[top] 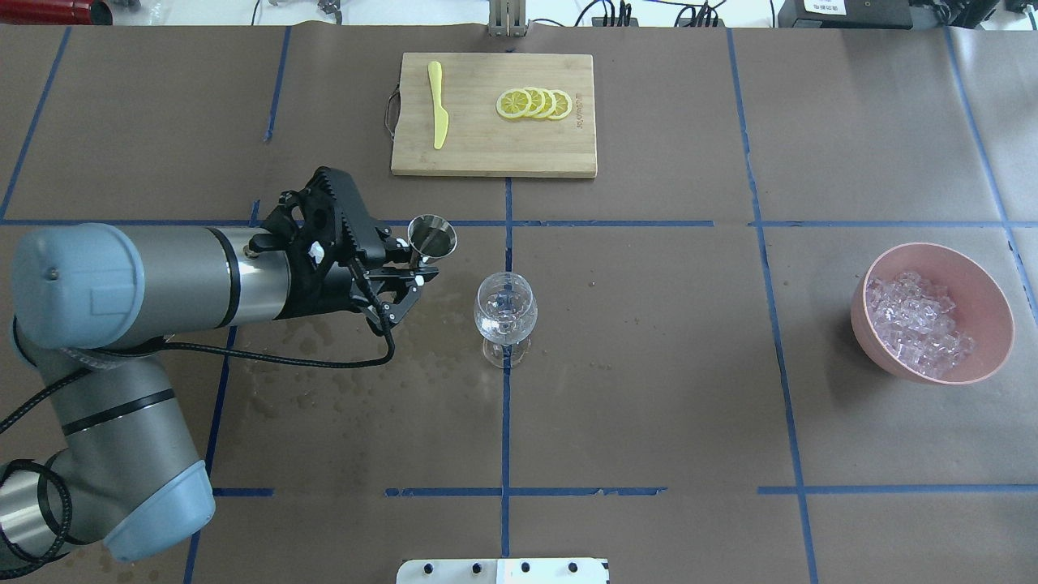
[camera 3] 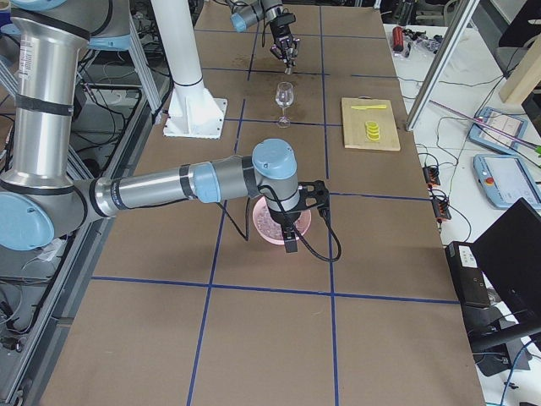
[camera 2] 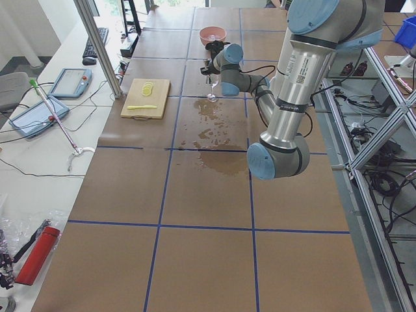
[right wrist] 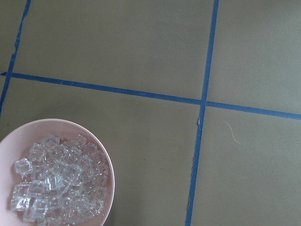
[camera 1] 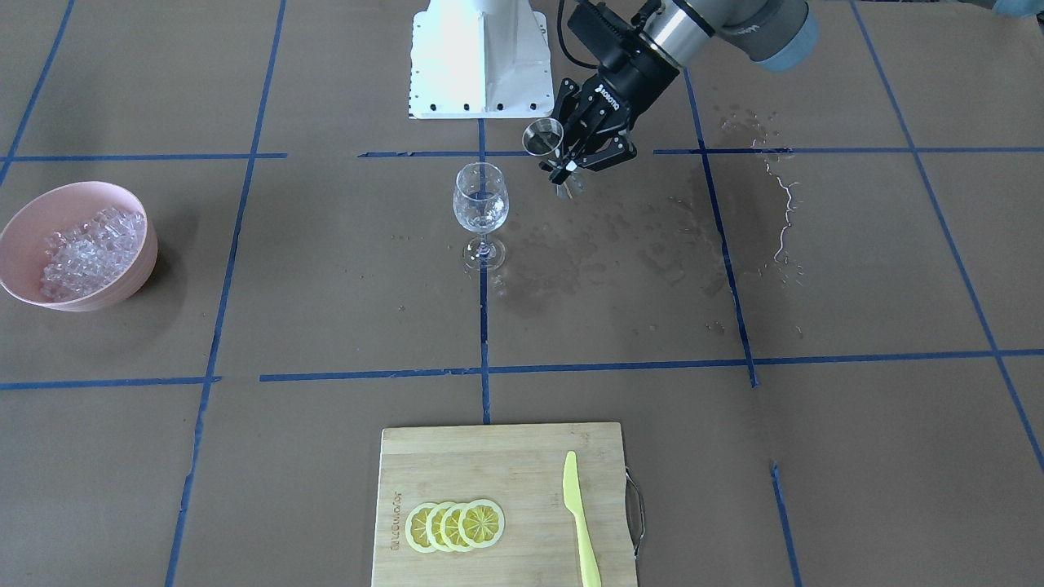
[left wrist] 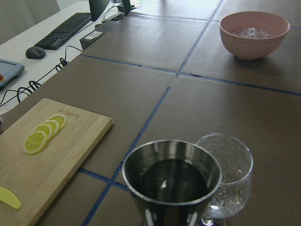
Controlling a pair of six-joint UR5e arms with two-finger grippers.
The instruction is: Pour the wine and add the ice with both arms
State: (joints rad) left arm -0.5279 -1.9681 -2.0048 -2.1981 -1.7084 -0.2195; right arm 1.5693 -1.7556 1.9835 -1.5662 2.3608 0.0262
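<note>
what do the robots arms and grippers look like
The left arm and right arm are silver-grey tubes with light blue joint caps and black bands. Each ends in a black two-finger gripper. The left gripper carries white lettering, and a black cable loops from its wrist. The right gripper trails a similar cable, but it is too small to show any marking.

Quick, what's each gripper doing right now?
Left gripper: shut on the metal cup.
Right gripper: cannot tell; seen only from the side, over the bowl.

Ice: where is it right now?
Overhead view, right side: ice heaped in the pink bowl, far right of the wine glass.
</note>
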